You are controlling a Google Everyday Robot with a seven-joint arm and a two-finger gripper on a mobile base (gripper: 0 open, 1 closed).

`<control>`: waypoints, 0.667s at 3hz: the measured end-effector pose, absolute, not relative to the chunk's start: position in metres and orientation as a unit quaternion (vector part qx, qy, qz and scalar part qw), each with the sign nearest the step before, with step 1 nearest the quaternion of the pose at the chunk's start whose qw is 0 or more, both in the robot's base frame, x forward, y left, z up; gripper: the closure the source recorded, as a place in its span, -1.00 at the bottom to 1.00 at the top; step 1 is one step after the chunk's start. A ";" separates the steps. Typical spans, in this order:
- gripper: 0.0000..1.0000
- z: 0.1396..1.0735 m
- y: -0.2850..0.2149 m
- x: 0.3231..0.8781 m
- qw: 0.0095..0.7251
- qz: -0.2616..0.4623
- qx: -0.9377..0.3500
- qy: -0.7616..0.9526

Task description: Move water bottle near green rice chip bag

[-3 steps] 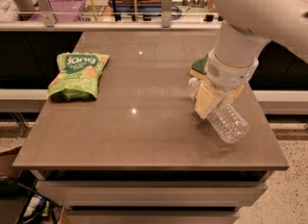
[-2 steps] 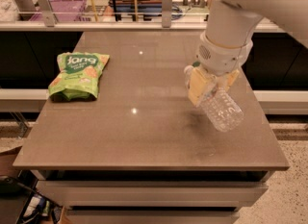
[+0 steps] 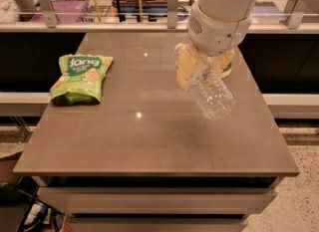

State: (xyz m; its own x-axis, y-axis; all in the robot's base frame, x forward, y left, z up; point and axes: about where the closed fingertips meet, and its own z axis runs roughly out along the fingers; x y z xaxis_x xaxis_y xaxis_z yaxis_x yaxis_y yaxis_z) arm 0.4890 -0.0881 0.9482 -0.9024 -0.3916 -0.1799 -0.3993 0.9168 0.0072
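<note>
gripper [image 3: 203,70]: right of centre, fingers clamped on the water bottle [image 3: 214,96] | bottle: tilted, base toward lower right, above the brown table [image 3: 149,141] | green rice chip bag [image 3: 79,76]: flat at left, well apart

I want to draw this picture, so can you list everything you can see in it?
green rice chip bag: one, bright green, lying on the table's left side.
water bottle: one, clear, tilted, held over the table's right side.
table: one, grey-brown, centre.
railing: one, silver, behind the table.
basket: one, purple, back left.
arm: one, white, top right.
gripper: one, yellowish, shut on the water bottle's top end.
</note>
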 end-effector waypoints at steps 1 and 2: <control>1.00 0.969 -0.062 0.496 0.123 0.053 -0.205 0.969; 1.00 0.987 -0.037 0.511 0.160 0.091 -0.202 0.962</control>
State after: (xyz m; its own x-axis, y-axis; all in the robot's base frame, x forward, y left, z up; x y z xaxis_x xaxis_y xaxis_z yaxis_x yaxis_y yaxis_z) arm 0.5115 -0.0370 0.9871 -0.8675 -0.3594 -0.3439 -0.4176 0.9019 0.1107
